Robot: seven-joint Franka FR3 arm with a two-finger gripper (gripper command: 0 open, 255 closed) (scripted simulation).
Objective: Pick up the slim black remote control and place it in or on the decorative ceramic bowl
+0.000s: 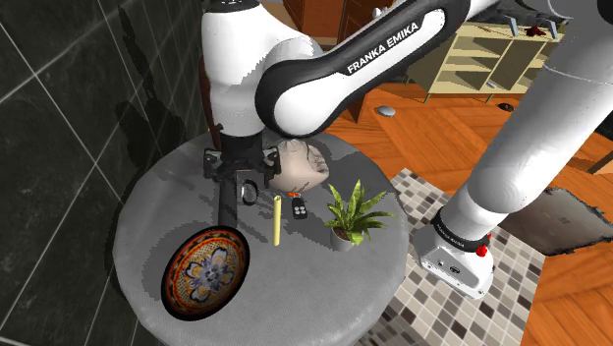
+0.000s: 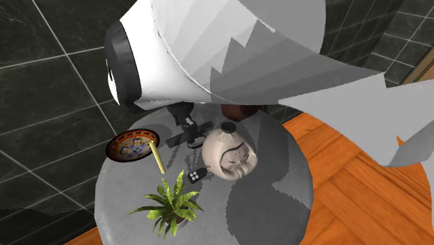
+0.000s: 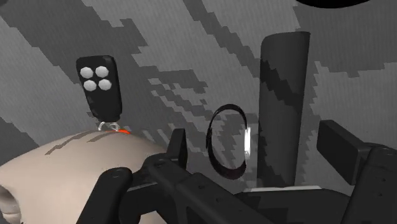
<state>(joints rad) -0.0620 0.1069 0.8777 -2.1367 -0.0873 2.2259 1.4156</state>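
Note:
The small black key fob with round grey buttons lies flat on the round grey table [image 1: 324, 285], between a yellow stick and a potted plant. The patterned orange and blue bowl [image 1: 204, 267] sits at the table's edge, seen again as the bowl [image 2: 129, 147]. My gripper [image 1: 246, 192] hangs open above the table beside a beige head-shaped sculpture [image 1: 300, 165], right above the slim black remote. In the wrist view my gripper [image 3: 257, 146] has the slim black remote [image 3: 284, 108] and a thin dark ring [image 3: 228, 141] between its fingers, untouched.
A yellow stick [image 1: 277, 220] lies between the key fob and the bowl. A potted green plant [image 1: 354, 211] stands just past the key fob. The beige sculpture [image 2: 233, 154] lies next to the key fob. Dark tiled walls close the far side; wooden floor and shelves lie beyond.

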